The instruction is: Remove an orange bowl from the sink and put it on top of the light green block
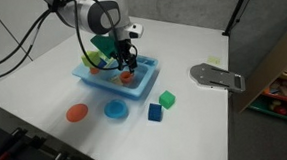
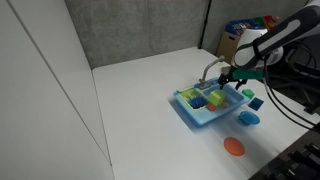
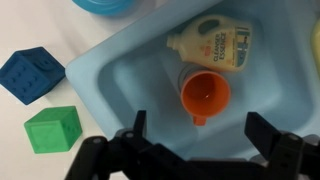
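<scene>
Wrist view: the gripper [image 3: 200, 138] fills the bottom edge with its jaws spread wide, one dark finger [image 3: 137, 128] on each side, holding nothing. Just beyond them and between their lines sits the orange bowl [image 3: 205, 95], upright on the floor of the sink [image 3: 112, 62], its hollow facing the camera and clear of both fingers. Right behind the bowl lies a yellowish toy bottle [image 3: 212, 45] on its side; I cannot tell whether the two touch. Outside the sink wall, on the white table [image 3: 70, 30], stand a green cube [image 3: 52, 128] and, further off, a blue cube [image 3: 30, 75]. A blue round plate [image 3: 105, 4] shows at the top edge.

In both exterior views the arm reaches down over the sink [image 1: 148, 66] [image 2: 186, 112], with the gripper [image 1: 126, 63] [image 2: 234, 80] low above the basin. In an exterior view, the orange bowl [image 1: 125, 78] lies beneath the gripper. In front of the sink lie a flat orange plate [image 1: 76, 113] and the blue plate [image 1: 115, 110].
</scene>
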`<act>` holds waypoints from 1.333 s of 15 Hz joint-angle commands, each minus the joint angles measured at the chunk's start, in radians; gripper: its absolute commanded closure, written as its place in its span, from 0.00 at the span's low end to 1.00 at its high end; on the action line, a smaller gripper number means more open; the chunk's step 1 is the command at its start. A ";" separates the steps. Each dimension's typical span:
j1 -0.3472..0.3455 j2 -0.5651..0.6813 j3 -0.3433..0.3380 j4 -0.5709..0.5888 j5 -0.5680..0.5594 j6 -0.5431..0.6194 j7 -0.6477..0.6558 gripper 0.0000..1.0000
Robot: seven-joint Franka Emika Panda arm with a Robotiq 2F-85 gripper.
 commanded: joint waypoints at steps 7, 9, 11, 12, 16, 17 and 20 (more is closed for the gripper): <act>-0.011 0.095 0.036 0.058 0.049 0.052 -0.060 0.00; -0.005 0.109 0.033 0.064 0.050 0.067 -0.059 0.00; 0.000 0.122 0.029 0.069 0.046 0.083 -0.055 0.00; 0.003 0.131 0.027 0.073 0.045 0.090 -0.052 0.00; 0.011 0.163 0.022 0.087 0.041 0.108 -0.046 0.00; 0.014 0.170 0.020 0.091 0.040 0.112 -0.045 0.00; 0.022 0.188 0.015 0.101 0.038 0.123 -0.041 0.00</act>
